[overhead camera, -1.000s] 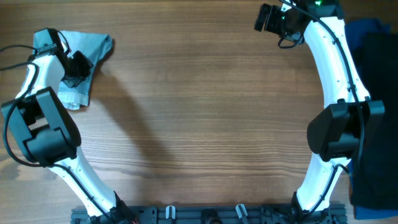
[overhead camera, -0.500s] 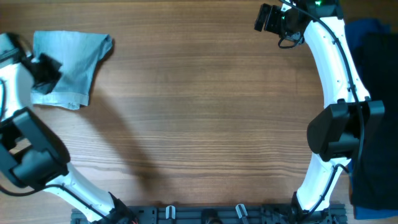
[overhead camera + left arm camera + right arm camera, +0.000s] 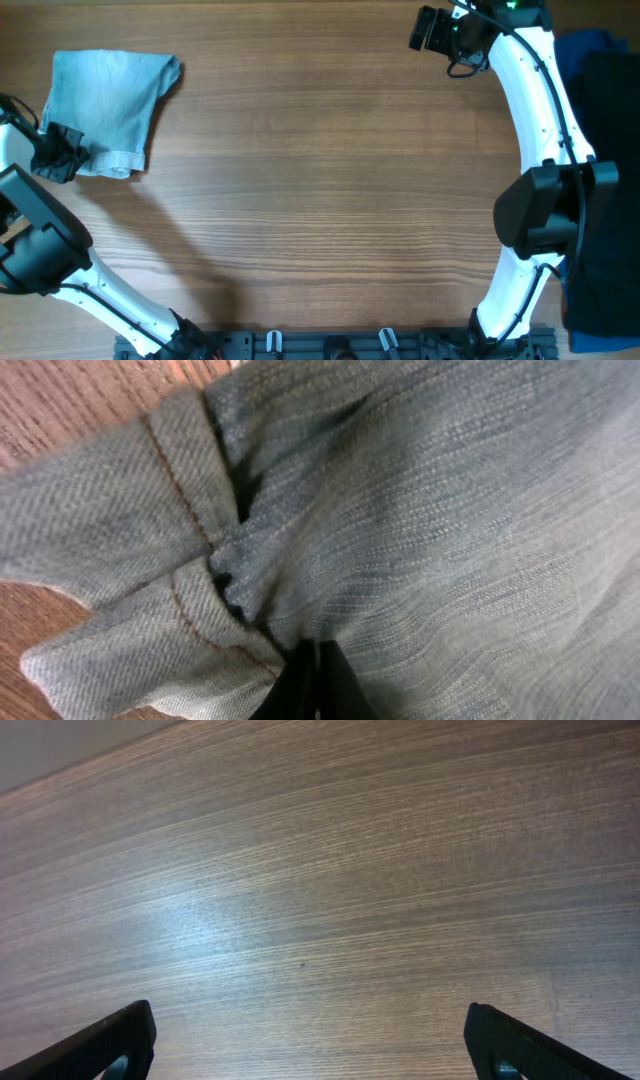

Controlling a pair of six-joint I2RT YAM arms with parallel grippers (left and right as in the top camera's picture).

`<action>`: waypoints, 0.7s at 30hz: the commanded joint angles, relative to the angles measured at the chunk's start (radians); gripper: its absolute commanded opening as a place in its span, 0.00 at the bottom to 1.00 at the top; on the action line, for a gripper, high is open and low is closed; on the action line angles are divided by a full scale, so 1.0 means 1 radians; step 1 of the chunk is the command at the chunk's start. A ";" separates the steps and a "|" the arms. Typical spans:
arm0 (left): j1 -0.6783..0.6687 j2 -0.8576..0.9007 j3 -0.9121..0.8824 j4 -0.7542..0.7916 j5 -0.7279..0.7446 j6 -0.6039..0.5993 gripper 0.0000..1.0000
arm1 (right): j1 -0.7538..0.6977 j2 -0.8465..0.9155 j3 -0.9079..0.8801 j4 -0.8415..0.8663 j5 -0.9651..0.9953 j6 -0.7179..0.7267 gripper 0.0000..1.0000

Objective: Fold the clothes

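Note:
The clothes, a pair of light faded blue denim shorts (image 3: 115,105), lie in a flat bundle at the table's far left. My left gripper (image 3: 55,155) is at their lower left corner, by the cuffed hem. The left wrist view is filled with the denim (image 3: 450,510) and a cuff with orange stitching (image 3: 110,530). Folds in the cloth run together at my shut left gripper (image 3: 312,675), which pinches the fabric. My right gripper (image 3: 430,30) hangs open at the far right of the table. In its wrist view the right gripper (image 3: 315,1050) has only bare wood between the fingers.
A heap of royal-blue (image 3: 590,45) and black garments (image 3: 610,200) lies along the right edge, behind the right arm. The wooden tabletop (image 3: 330,180) stretches between the two arms. A black rail (image 3: 330,345) runs along the front edge.
My left gripper has moved left and toward the front, from over the shorts to their lower left corner. The shorts still cover about the same area. The right arm has stayed still.

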 commanded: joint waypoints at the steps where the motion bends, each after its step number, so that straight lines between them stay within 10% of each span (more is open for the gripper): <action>1: 0.007 -0.055 -0.020 -0.005 0.131 0.012 0.04 | -0.002 0.000 0.001 0.002 0.014 -0.005 1.00; 8: -0.037 -0.290 -0.020 0.068 0.225 -0.048 0.08 | -0.002 0.000 0.001 0.002 0.014 -0.005 1.00; 21: -0.061 0.065 -0.022 0.322 0.690 -0.019 0.10 | -0.002 0.000 0.001 0.002 0.014 -0.005 1.00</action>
